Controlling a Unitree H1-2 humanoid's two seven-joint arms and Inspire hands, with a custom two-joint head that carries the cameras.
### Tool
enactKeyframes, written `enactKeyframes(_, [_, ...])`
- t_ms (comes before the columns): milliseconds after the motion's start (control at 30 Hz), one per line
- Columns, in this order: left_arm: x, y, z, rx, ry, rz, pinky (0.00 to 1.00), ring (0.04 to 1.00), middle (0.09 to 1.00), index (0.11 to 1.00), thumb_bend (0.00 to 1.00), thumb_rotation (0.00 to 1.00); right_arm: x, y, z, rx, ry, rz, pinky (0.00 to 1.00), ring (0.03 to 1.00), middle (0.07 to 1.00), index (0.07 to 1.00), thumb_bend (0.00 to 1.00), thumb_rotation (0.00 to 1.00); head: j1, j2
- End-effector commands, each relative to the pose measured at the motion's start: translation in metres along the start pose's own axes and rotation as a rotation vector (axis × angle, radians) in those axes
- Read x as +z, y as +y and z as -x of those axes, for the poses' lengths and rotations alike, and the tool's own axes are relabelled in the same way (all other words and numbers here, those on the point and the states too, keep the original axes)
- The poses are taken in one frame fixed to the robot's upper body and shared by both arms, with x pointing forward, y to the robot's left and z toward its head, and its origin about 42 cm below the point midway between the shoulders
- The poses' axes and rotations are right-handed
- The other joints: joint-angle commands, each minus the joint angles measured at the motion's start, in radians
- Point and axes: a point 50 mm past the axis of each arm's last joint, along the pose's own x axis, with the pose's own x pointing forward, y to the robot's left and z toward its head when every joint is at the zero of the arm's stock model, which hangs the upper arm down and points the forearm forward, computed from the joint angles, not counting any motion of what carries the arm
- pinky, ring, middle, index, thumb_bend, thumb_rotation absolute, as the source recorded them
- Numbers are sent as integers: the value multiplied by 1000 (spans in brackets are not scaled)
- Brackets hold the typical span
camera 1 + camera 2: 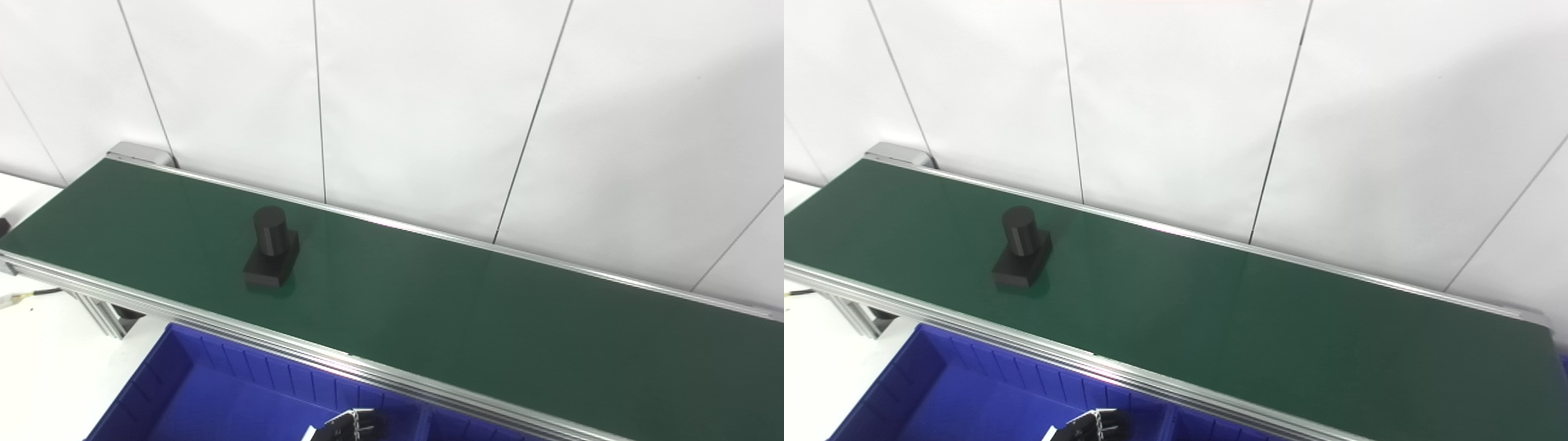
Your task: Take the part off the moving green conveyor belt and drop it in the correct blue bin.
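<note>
On the green conveyor belt point(429, 294), one black part point(271, 247), two blue bins point(202, 392) below, one hand point(355, 425), grasp unclear

1. A white panelled wall point(429, 104) is seen filling the background, split by thin dark seams running slightly aslant.
2. Soft, even light is thrown across the panels, with a faint shadow gathered towards the right.
3. A white tabletop surface point(43, 361) is glimpsed at lower left.
4. A thin dark cable point(37, 294) is laid across that surface near the left edge.
</note>
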Motion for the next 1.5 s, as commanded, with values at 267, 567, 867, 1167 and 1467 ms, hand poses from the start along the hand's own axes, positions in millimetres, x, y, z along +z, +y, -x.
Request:
enactKeyframes(267, [11, 7, -4, -12, -73, 7, 778, 699, 721, 677, 425, 0, 12, 5, -4, 0, -87, -9, 580, 674, 736, 760, 767, 17, -44, 9])
enactKeyframes(567, [13, 14, -8, -21, -81, 17, 797, 706, 726, 686, 390, 0, 15, 14, -6, 6, -103, -6, 592, 679, 744, 766, 754, 43, -119, 24])
enactKeyframes(867, [14, 18, -9, -29, -89, 28, 796, 720, 738, 696, 324, 0, 18, 28, -4, 8, -109, -13, 626, 714, 774, 799, 694, 14, -162, 28])
enactKeyframes(1167, [15, 26, -6, -29, -96, 41, 828, 728, 751, 702, 270, 0, 21, 43, 1, -4, -113, -13, 645, 728, 781, 809, 667, 35, -237, 35])
enactKeyframes(1467, [16, 26, -8, -31, -102, 53, 843, 741, 761, 704, 277, 0, 26, 43, -6, -30, -143, 3, 638, 728, 782, 809, 642, 43, -223, 42])
